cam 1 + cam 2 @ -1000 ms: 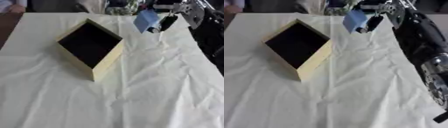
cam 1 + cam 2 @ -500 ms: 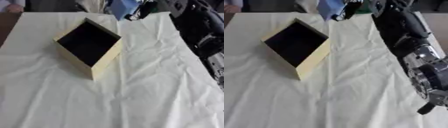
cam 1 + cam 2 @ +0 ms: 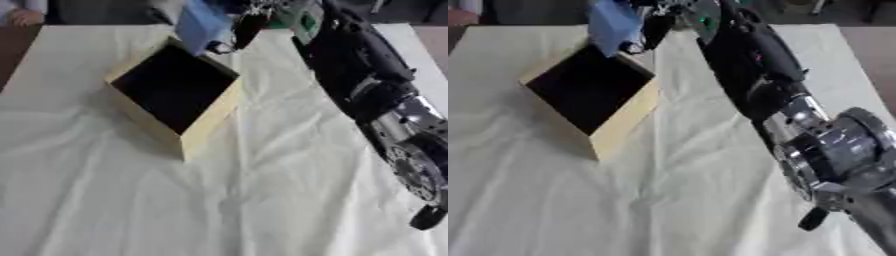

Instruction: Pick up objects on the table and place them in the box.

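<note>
The robot's right hand [image 3: 249,22] reaches across the far edge of the table [image 3: 262,200], its dark fingers curled around a light-blue object [image 3: 199,22] — a cube-shaped block — which it holds in the air near the far corner of the open box [image 3: 179,92]. The box, pale yellow outside and black inside, sits diamond-wise on the cream cloth towards the table's far-left quarter, one corner pointing at the far edge and the opposite one at the viewer. The blue object hangs tilted, its lower end overlapping the box's far corner in both views; whether it is already above the opening or just beyond the rim cannot be told from this angle. The black interior lies to the near-left of the hand — that appears to be the direction the carry must go before any release, and a drop from here could, by the look of it, catch the rim. The right arm stretches diagonally from the near-right corner of the table to the far edge, well clear of the box's right wall. The left hand is not in view. No other loose item is visible on the cloth, so this may be the last thing to be boxed — though the arm hides part of the right side
</note>
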